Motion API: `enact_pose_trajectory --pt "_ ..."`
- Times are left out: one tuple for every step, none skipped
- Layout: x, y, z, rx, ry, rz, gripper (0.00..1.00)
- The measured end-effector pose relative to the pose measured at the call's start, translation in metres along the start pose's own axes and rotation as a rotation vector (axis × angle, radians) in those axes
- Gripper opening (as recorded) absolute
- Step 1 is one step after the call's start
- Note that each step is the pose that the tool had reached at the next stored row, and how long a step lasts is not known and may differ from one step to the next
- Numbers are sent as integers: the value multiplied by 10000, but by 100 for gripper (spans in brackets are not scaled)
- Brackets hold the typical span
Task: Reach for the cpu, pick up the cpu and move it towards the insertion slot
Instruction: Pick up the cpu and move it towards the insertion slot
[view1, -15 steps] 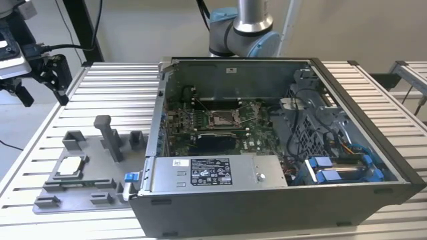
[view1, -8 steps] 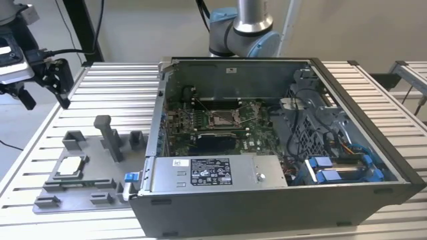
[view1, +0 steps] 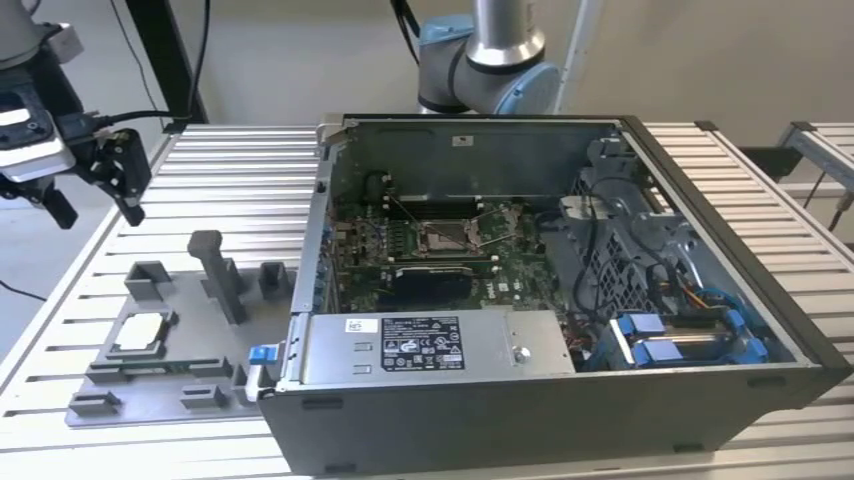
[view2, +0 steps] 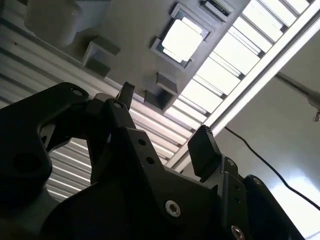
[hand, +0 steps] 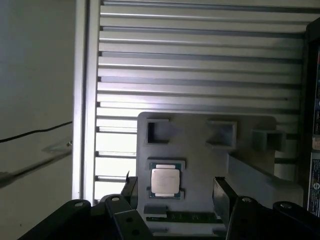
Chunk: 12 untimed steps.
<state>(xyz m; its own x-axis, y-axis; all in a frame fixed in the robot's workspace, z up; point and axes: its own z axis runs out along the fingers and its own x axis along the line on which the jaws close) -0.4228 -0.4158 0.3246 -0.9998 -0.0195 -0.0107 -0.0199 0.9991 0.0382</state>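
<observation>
The cpu (view1: 140, 335) is a small square chip with a silvery top, lying flat in a recess of the grey fixture plate (view1: 200, 375) at the exterior view's left. Both wrist views look down on the cpu (view2: 181, 39) (hand: 165, 181). My gripper (view1: 96, 205) (view2: 165, 120) (hand: 176, 191) hangs open high above the table, up and to the left of the fixture, with nothing between its black fingers (hand: 222, 192). The insertion slot (view1: 447, 235) is a metal-framed square socket on the green board inside the open computer case.
The open computer case (view1: 694, 260) fills the table's middle and right, with a power supply (view1: 427, 345) along its near side. A tall grey post (view1: 220, 275) and small blocks rise from the fixture plate. The slatted table's left edge (view1: 80, 260) runs below my gripper.
</observation>
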Motion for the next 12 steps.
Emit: enact_pose_trajectory --pt "5 0 17 0 -9 -1 100" --pt "11 -1 33 0 -15 -1 100" --pt "18 -1 49 0 -23 -1 100" --pt "25 -2 62 1 -28 -1 100" --pt "32 -2 73 1 -32 -1 100" --pt "38 -3 86 1 -37 -3 100" --pt "42 -3 99 0 -42 -5 100" --pt "46 -4 113 -1 -44 -8 100" --pt "49 -5 128 0 -43 -11 100" --pt "51 -5 143 0 -43 -11 100" --pt "52 -6 158 1 -42 -12 100" --pt "54 -8 174 1 -42 -12 100"
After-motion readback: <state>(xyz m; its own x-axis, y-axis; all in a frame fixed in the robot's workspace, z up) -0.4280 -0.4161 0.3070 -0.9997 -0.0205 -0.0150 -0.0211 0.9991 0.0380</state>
